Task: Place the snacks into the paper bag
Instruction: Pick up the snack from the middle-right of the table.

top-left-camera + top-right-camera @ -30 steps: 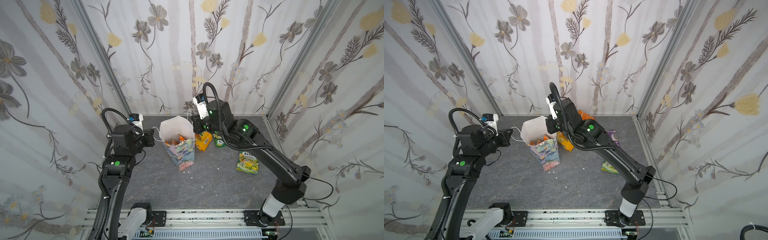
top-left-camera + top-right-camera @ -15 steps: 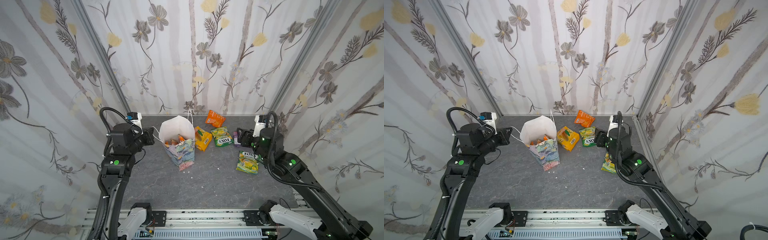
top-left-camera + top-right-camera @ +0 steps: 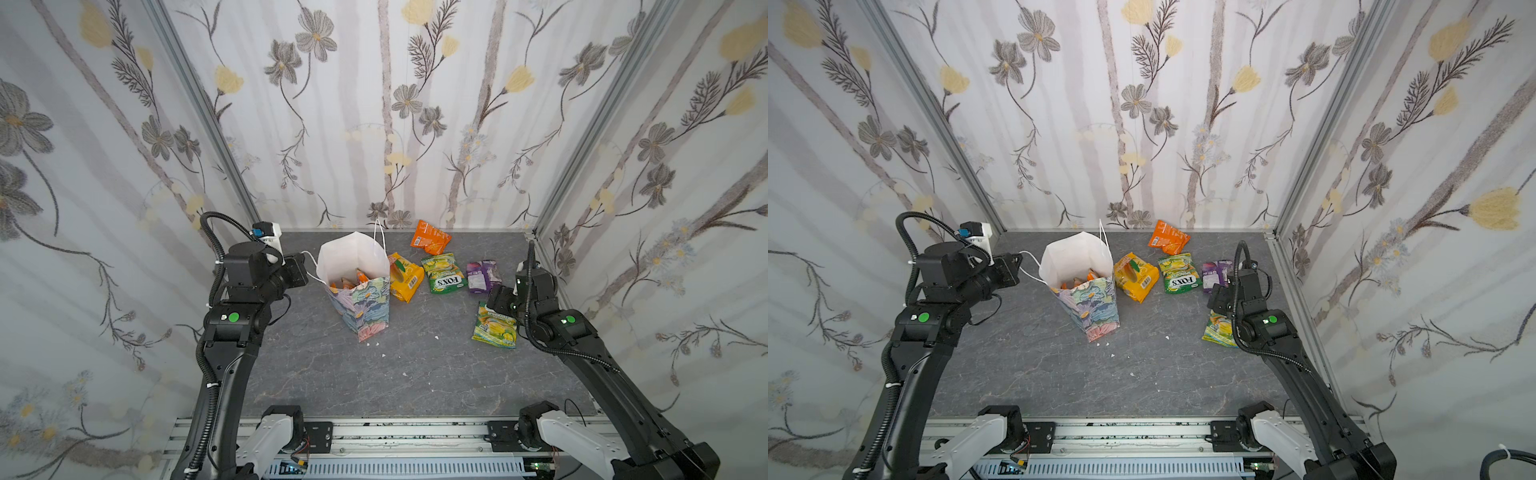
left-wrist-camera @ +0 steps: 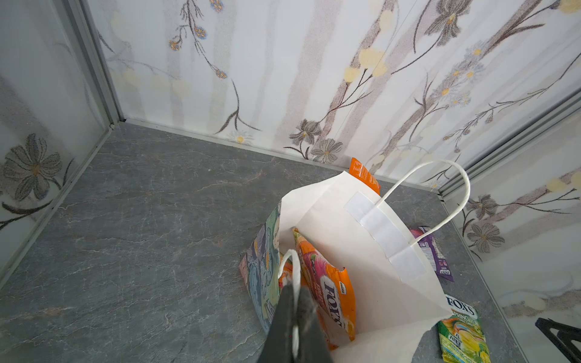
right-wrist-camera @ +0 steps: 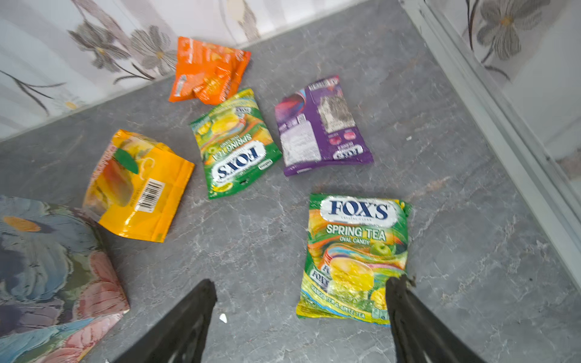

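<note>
— Left fingers (image 4: 284, 311) are pressed together on the white cord handle (image 4: 296, 273) of the paper bag (image 3: 361, 309), which is stood on the desk (image 3: 374, 374) with its mouth held open; an orange packet (image 4: 330, 295) is seen inside.
— Right fingers (image 5: 201, 301) are spread, empty, by the nearest Spring Tea packet (image 5: 356, 254). A pick is judged in hand: lowering and a pinch are called for. Four other snacks (image 5: 234, 144) are left out on the desk.

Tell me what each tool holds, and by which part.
The left tool is shut on the bag, gripping the cord handle on the side nearest that arm. The right tool is open, holding nothing.
</note>
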Robot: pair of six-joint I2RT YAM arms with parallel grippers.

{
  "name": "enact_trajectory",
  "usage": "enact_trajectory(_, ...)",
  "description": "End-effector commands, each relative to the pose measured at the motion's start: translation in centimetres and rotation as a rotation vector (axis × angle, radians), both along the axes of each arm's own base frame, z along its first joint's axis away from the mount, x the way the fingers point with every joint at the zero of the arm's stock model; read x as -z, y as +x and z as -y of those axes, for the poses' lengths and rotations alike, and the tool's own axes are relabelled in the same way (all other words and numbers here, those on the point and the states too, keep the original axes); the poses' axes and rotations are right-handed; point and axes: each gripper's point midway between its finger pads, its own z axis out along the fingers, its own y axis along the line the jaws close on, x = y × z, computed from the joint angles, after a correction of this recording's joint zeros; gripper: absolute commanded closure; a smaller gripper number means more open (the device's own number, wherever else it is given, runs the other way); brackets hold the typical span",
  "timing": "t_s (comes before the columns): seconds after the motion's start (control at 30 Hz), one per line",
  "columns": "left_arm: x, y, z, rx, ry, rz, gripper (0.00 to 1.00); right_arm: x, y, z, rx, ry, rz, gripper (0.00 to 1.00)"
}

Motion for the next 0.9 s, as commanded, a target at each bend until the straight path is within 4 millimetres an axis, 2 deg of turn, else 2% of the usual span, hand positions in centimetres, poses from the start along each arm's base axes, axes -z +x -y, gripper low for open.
enact_trajectory(0.0, 0.1, -0.3, -0.4, -0.023, 0.008, 0.002, 1.0, 1.9, -0.5, -0.6, -0.004, 0.095, -0.06, 0.18)
enact_trajectory(0.1, 0.0, -0.3, -0.2, -0.013, -0.002, 0.0, 1.0, 3.8, -1.2, -0.5, 0.027, 0.122, -0.109, 0.2)
enact_trajectory(0.2, -0.5, -0.5, 0.0, -0.001, -0.006, 0.01, 1.0, 4.7, -1.9, -0.1, 0.062, 0.125, -0.13, 0.19)
enact_trajectory(0.33, -1.3, -0.9, 0.2, 0.007, -0.021, 0.039, 1.0, 4.7, -2.5, 1.9, 0.145, 0.093, -0.103, 0.15)
enact_trajectory(0.37, -1.3, -1.0, 0.3, 0.012, -0.025, 0.042, 1.0, 6.0, -3.2, 2.4, 0.161, 0.084, -0.127, 0.15)
enact_trajectory(0.43, -1.2, -1.2, 0.4, 0.017, -0.029, 0.045, 1.0, 6.6, -3.5, 3.3, 0.192, 0.087, -0.124, 0.13)
enact_trajectory(0.67, -0.9, -1.5, 0.3, 0.025, -0.005, 0.04, 1.0, 7.9, -2.1, 6.1, 0.262, 0.171, -0.077, 0.13)
enact_trajectory(0.87, -1.2, -1.4, 0.3, 0.024, 0.001, 0.056, 1.0, 9.1, -0.8, 7.6, 0.27, 0.251, -0.053, 0.15)
